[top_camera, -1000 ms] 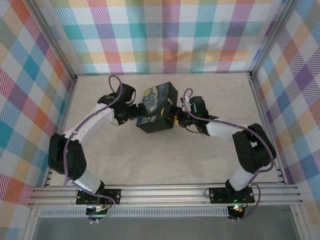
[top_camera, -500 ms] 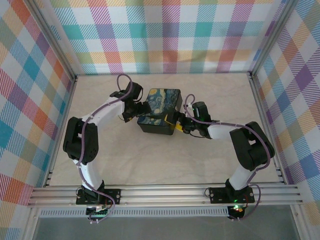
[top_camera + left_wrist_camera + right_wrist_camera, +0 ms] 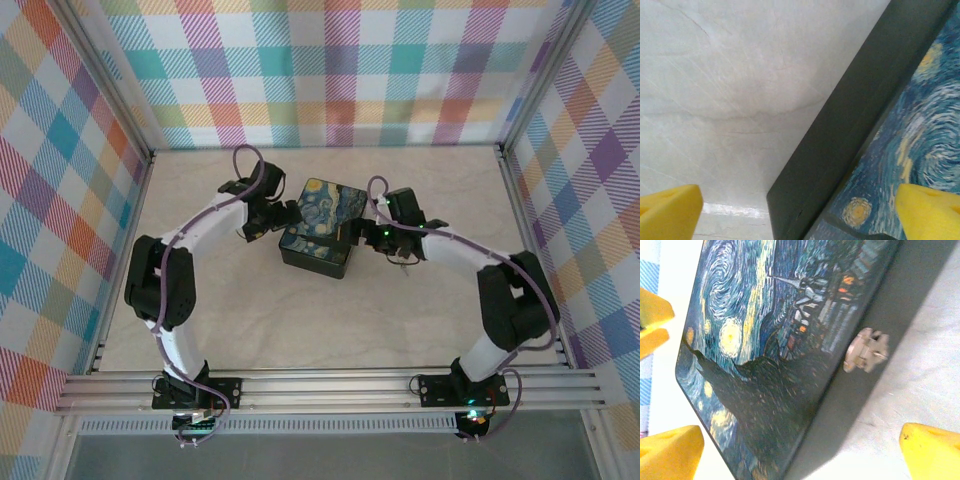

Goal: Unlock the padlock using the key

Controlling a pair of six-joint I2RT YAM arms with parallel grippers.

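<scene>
The painted tin box [image 3: 322, 225] sits near the middle of the table [image 3: 420, 320], its lid a swirling blue and yellow night sky above dark side walls. In the right wrist view, the box's latch is a tiny, pale silvery piece with a lobed head. It juts from the box's dark side wall at about 3 o'clock of the lid.

The left gripper [image 3: 283, 215] is at the box's 9 o'clock, jaws spread wide, with one yellow fingertip [image 3: 932, 212] over the lid. The right gripper [image 3: 362, 232] is at 3 o'clock, also spread wide and holding nothing.
</scene>
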